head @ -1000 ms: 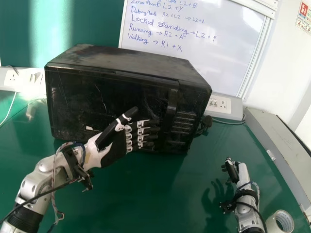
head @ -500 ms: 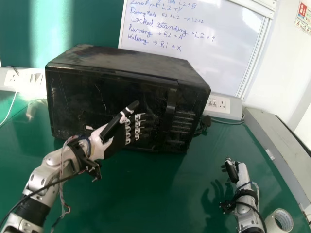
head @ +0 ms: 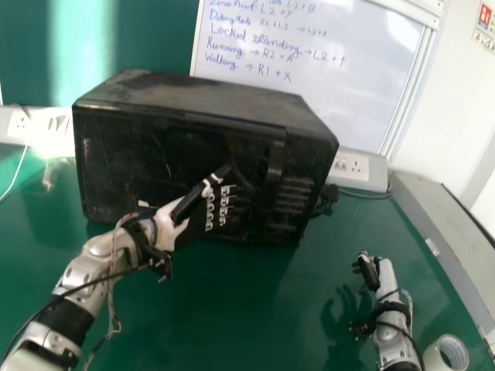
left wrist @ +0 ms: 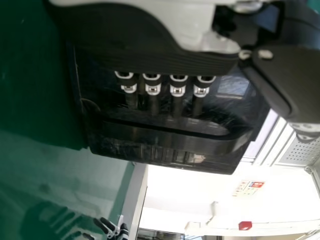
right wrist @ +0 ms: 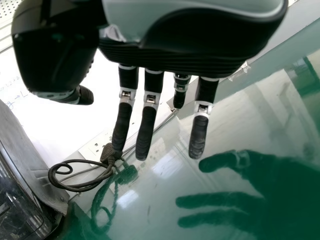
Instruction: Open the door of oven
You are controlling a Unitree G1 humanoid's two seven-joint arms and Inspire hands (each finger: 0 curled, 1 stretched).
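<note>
While standing shut, oven: sits on the bench before the robot, front turned its way.
Door: closed, marked with scratches.
Handle: upright along the front, just left of the vent slots.
Left hand: held before the door, left of the handle, with fingers roughly straight, side by side with gaps between; cannot tell whether touching the door.
Cord: bunched beside the oven's right side.
Whiteboard: propped behind, with handwriting across it.
Right hand: over the bench's right part, well apart from the oven, with fingers loosely extended and spread.
Tape roll: beside the right forearm.
</note>
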